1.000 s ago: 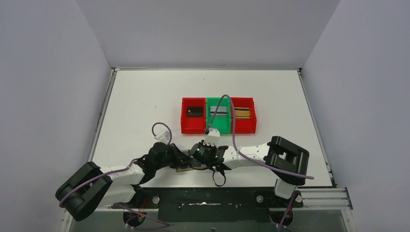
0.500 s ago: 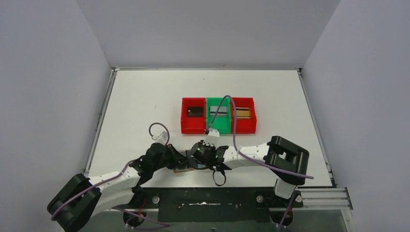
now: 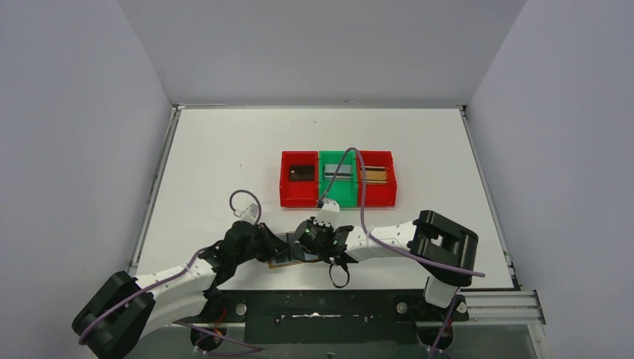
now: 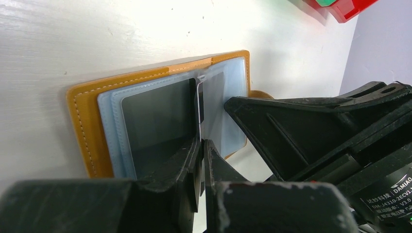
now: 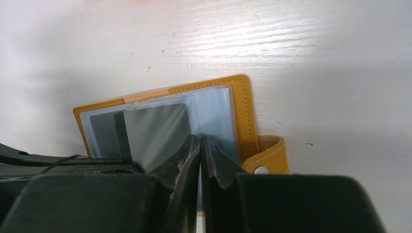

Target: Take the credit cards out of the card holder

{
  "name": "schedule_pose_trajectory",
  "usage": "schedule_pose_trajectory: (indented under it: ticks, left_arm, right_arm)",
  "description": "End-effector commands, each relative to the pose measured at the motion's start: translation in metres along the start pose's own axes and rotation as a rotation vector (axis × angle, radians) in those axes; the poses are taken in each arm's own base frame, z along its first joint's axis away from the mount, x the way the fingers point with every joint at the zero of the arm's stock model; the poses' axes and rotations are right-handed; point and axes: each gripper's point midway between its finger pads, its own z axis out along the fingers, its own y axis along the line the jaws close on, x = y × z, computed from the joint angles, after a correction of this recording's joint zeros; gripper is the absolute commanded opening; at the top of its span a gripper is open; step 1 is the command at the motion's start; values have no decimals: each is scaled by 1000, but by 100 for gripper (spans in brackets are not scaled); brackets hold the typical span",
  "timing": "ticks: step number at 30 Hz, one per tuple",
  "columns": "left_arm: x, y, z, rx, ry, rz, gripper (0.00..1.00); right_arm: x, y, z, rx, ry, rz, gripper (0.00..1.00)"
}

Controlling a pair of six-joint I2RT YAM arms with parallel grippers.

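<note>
Left gripper (image 4: 200, 145): jaws drawn almost together, nipping a thin sheet that stands edge-on out of the card holder; the views do not settle whether that sheet is a bare sleeve or a sleeve with a card in it.
Right gripper (image 5: 200, 143): jaws drawn almost together on the pale blue-grey sleeve pages (image 5: 214, 109) at the right half of the holder; a pale strip shows between the fingers.
Gripper relation: the two meet tip to tip over the holder, left from the left, right from the right.
Card holder (image 5: 243, 116): lies open and flat on the table (image 3: 224, 164), close to the near edge, directly under both grippers; tan cover down, sleeves up.
Snap tab (image 5: 265, 155): sticks out at the holder's right edge, beside the right gripper.
Grey card (image 5: 155, 128): inside a clear sleeve in the left half of the holder.
Left red bin (image 3: 299, 198): mid-table, well apart from the holder; contains the black card (image 3: 301, 173).
Green bin (image 3: 336, 200): touching the left red bin; contains the silver-grey card (image 3: 339, 173).
Right red bin (image 3: 377, 198): touching the green bin; contains the gold-brown card (image 3: 375, 175).
</note>
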Motion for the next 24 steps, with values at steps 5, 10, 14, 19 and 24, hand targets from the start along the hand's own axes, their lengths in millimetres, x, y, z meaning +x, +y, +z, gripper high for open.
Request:
schedule_pose_trajectory:
  ticks: [5, 10, 14, 19, 24]
  left_arm:
    - [-4, -9, 0, 59, -13, -6, 12]
    - [-3, -9, 0, 61, -12, -15, 12]
    - [-2, -9, -1, 71, -17, -27, 3]
    - [-4, -7, -2, 65, -25, -25, 0]
    - [-7, 3, -5, 24, -36, -19, 0]
  right_arm:
    - [17, -49, 5, 139, 56, -81, 5]
    - [18, -48, 5, 135, 58, -83, 5]
    - [19, -48, 5, 134, 60, -83, 5]
    - [17, -50, 5, 139, 56, -80, 5]
    - [16, -53, 3, 151, 51, -84, 6]
